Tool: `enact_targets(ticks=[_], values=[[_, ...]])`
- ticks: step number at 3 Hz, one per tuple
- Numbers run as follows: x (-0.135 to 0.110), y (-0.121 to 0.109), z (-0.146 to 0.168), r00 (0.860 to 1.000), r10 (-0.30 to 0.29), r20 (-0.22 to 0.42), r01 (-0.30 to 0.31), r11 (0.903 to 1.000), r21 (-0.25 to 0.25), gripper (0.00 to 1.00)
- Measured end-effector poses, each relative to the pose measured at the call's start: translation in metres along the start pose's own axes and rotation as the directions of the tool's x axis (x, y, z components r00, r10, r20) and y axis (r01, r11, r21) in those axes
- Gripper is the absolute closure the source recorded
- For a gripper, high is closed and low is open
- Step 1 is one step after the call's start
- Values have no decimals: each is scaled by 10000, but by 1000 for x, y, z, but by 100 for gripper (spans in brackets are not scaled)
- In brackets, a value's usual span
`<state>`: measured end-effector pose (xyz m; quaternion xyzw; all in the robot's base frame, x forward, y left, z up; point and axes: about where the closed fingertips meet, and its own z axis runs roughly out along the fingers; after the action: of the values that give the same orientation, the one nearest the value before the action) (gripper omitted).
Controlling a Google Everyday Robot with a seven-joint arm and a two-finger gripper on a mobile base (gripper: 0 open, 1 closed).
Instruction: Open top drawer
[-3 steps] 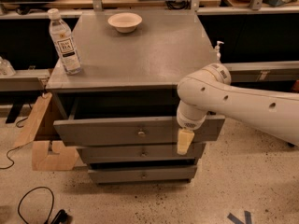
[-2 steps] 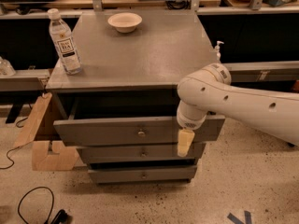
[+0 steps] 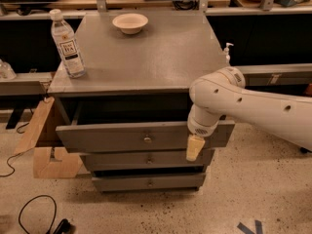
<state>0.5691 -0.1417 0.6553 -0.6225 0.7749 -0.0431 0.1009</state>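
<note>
The top drawer is the widest grey front, with a small brass knob at its centre. It stands pulled out from the cabinet, with a dark gap behind its front. My white arm reaches in from the right. My gripper hangs in front of the drawer's right part, to the right of the knob, with one yellowish fingertip pointing down over the drawer's lower edge.
Two narrower grey drawer fronts sit below. On the cabinet top stand a water bottle at the left and a white bowl at the back. Cardboard leans at the cabinet's left. A cable lies on the floor.
</note>
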Motion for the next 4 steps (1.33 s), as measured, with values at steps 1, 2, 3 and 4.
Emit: enact_targets(ticks=[1,2,3,4], values=[[8,23,-5,9982,591,-85,-592,9981,-159,42],[10,34,-9,9968,772,-203,-776,9968,-191,65],[9,32,-17,9968,772,-203,-776,9968,-190,88],[9,32,-20,9968,772,-203,-776,9968,-190,100]])
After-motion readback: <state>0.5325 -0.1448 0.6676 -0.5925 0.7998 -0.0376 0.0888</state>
